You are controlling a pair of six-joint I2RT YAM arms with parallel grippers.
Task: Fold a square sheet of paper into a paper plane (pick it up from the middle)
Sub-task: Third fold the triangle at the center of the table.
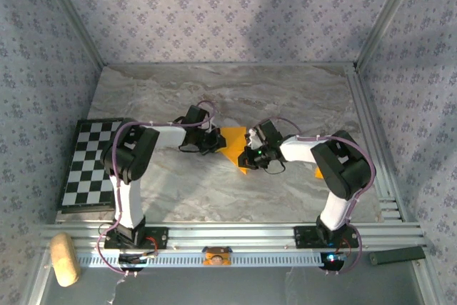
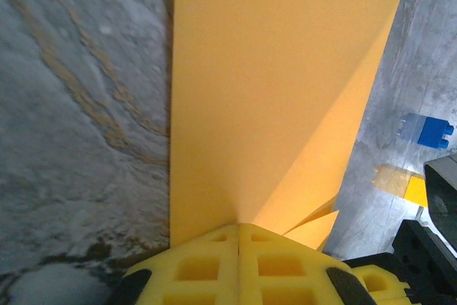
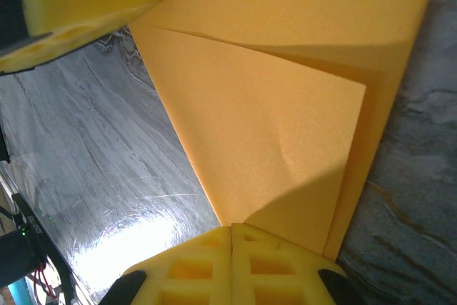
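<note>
Pressing its two yellow latticed pads flat together, the left pincer [image 2: 239,266] is closed, its tips meeting the near corner of a thin, partly folded orange-yellow paper sheet [image 2: 264,91]. Whether a layer is nipped between the pads cannot be told. From those tips a crease runs away up the sheet, with one long straight edge on the left and a slanted flap on the right.

The right pincer [image 3: 232,262] is closed the same way, pads seam to seam, its tips at the sheet's edge where a folded-over flap comes to a point. In the right wrist view a yellow pad of the left pincer sits over the sheet at the upper left.

From above, both arms reach inward and meet at the sheet, which lies on the middle of the grey marbled desk [image 1: 285,98] between the two pincers. A tiny orange bit [image 1: 318,171] lies beside the right arm. A small blue block [image 2: 427,131] and a yellow patch [image 2: 398,180] lie on the desk, just right of the sheet in the left wrist view. A black-and-white chequered board [image 1: 89,166] lies at the desk's left edge, well apart from the sheet.
</note>
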